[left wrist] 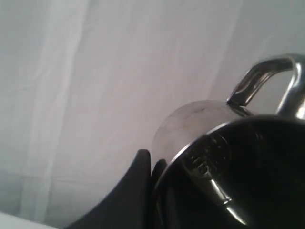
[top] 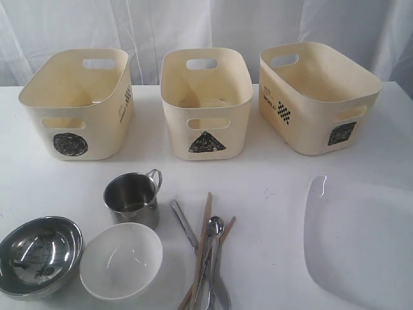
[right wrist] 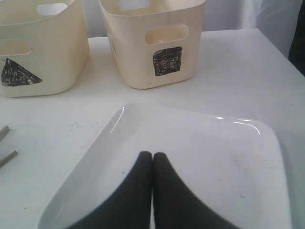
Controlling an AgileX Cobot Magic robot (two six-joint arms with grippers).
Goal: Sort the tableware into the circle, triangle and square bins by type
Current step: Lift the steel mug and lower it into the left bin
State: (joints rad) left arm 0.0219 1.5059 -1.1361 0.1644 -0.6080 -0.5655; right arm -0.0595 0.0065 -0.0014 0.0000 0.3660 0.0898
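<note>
In the left wrist view my left gripper (left wrist: 153,160) is shut on the rim of a steel handled mug (left wrist: 200,124), held up against a white curtain. This mug and both grippers are outside the exterior view. A second steel mug (top: 132,199) stands on the table, with a steel bowl (top: 39,255) and a white bowl (top: 120,259) in front of it. To their right lie the knife (top: 184,223), spoon (top: 215,226) and wooden chopsticks (top: 205,232), crossed over one another. My right gripper (right wrist: 152,155) is shut and empty above the large white square plate (right wrist: 214,152).
Three cream bins stand in a row at the back: circle bin (top: 76,103), triangle bin (top: 206,103), square bin (top: 316,97). The plate (top: 361,239) fills the front right of the table. A white curtain hangs behind.
</note>
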